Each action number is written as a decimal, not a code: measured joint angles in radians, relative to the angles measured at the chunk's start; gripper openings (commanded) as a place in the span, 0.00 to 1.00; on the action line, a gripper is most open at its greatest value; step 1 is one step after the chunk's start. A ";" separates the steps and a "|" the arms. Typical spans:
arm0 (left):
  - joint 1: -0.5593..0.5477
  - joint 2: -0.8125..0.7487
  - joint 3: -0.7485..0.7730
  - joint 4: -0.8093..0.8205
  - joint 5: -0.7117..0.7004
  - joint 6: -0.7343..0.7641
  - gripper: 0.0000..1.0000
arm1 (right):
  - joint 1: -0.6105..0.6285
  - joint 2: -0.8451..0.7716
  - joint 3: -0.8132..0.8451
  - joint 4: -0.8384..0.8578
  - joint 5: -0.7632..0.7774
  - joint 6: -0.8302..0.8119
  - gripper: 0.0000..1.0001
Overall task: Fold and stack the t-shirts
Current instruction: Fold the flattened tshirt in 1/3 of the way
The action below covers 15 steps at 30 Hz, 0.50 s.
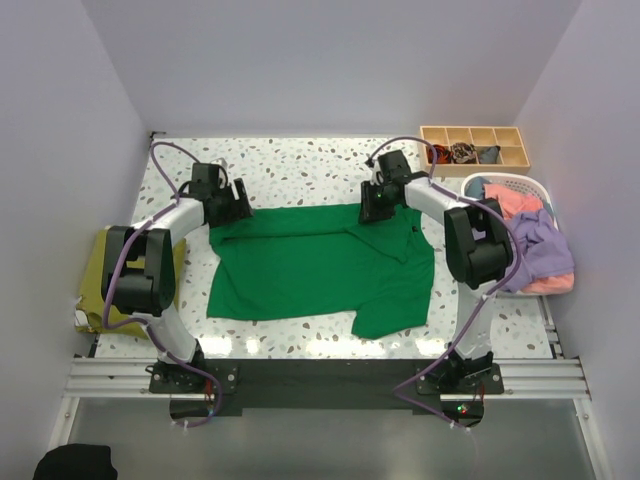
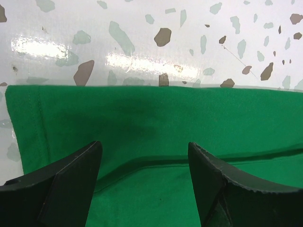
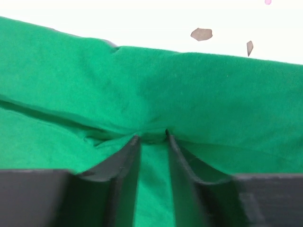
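The large bright green t-shirt (image 1: 320, 265) lies spread across the middle of the table, with a flap folded over near its right side. My left gripper (image 1: 230, 203) is at the shirt's far left corner. In the left wrist view it (image 2: 144, 146) is open, its fingers standing apart over the green cloth (image 2: 156, 118) close to the hem. My right gripper (image 1: 377, 205) is at the shirt's far edge, right of centre. In the right wrist view it (image 3: 152, 135) is shut on a bunched fold of green cloth (image 3: 189, 85). An olive-yellow shirt (image 1: 92, 275) lies at the table's left edge.
A white slatted basket (image 1: 535, 185) at the right holds coral-pink (image 1: 515, 203), lavender (image 1: 540, 245) and blue (image 1: 477, 186) shirts. A wooden compartment tray (image 1: 475, 147) with small dark fabric pieces stands at the back right. Walls close in on the left, back and right.
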 measured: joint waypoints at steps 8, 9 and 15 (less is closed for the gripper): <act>0.000 0.005 0.000 0.000 0.000 0.000 0.78 | 0.000 0.027 0.003 -0.003 -0.002 -0.013 0.00; 0.000 0.006 0.000 0.000 0.000 0.000 0.78 | 0.000 0.027 0.003 -0.003 -0.002 -0.013 0.00; 0.000 0.011 0.000 0.001 0.001 0.000 0.78 | 0.003 -0.031 -0.043 -0.007 -0.002 -0.013 0.00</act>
